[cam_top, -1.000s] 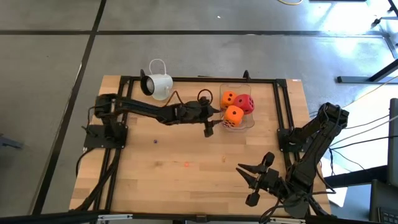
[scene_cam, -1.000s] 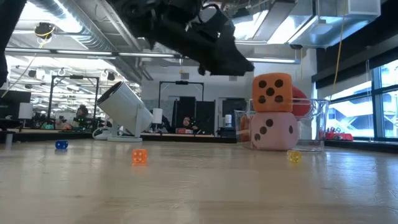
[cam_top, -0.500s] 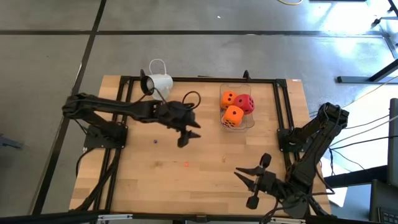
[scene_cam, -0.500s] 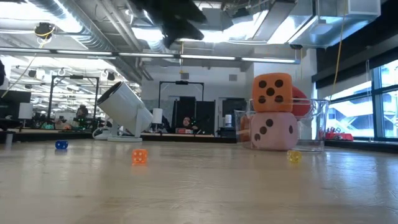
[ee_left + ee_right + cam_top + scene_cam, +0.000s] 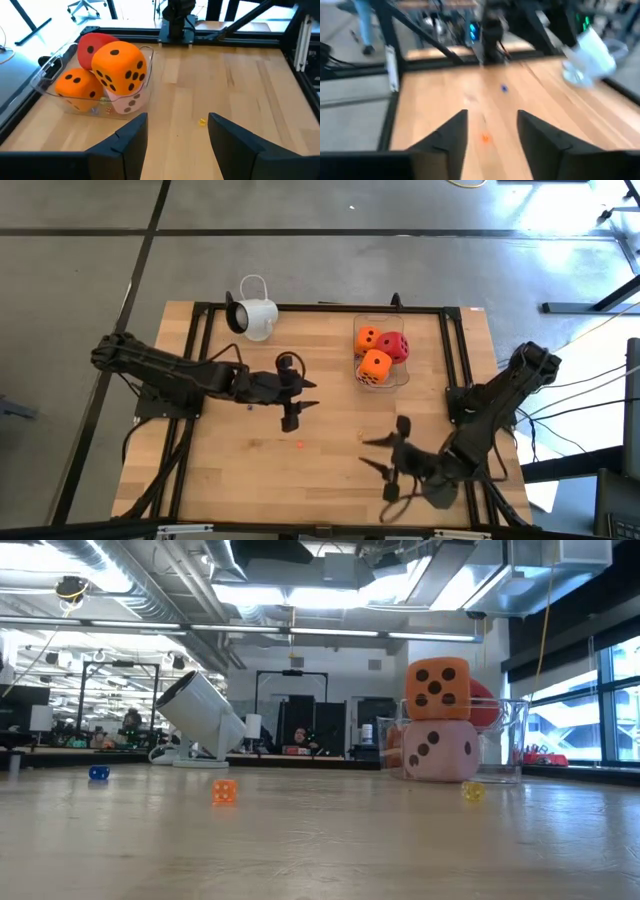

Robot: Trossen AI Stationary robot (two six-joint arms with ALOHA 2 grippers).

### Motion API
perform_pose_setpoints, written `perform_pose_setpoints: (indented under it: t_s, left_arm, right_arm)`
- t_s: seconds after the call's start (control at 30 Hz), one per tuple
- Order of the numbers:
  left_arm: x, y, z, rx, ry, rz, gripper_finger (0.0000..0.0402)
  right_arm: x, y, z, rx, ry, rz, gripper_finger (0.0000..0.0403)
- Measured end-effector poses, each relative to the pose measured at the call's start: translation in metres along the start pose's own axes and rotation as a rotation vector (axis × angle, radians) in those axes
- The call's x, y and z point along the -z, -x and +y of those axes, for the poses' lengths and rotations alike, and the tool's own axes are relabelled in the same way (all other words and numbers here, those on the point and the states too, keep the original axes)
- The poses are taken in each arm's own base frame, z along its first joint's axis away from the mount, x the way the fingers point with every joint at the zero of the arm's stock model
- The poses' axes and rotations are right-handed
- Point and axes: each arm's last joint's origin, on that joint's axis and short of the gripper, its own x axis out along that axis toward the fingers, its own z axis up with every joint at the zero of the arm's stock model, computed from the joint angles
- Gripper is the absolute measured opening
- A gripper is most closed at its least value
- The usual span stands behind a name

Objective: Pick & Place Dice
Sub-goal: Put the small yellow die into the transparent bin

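Wooden worktop point(image 5: 250, 470), seen from above: the dice point(image 5: 376, 353) sit piled in a clear container point(image 5: 404, 372) at the far side, left tool point(image 5: 292, 397) spread wide mid-worktop, right tool point(image 5: 385, 463) spread wide nearer the front. Left wrist view: fingers point(image 5: 131, 140) apart, empty, dice ahead in the container.

- My two arms are matte black, built of slim jointed links on black frame bases
- A thin dark cable loops up just behind the left gripper point(image 5: 297, 402)
- The right gripper point(image 5: 385, 465) ends in two black wedge fingers point(image 5: 446, 139), broad behind the tips, smooth and unmarked
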Motion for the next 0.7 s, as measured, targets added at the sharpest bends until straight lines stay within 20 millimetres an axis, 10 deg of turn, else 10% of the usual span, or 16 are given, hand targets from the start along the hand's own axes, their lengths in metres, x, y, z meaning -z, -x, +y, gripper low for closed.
perform_pose_setpoints:
  t_s: [0.37,0.7]
  left_arm:
    - [-0.004,-0.007,0.026,-0.043,-0.002,0.000,0.0204]
    - [-0.010,-0.004,0.070,-0.146,-0.083,-0.003,0.0196]
  right_arm:
    - [-0.010,0.012,-0.075,0.144,-0.131,0.282,0.0257]
    - [-0.007,-0.010,-0.088,0.134,-0.350,0.473,0.0243]
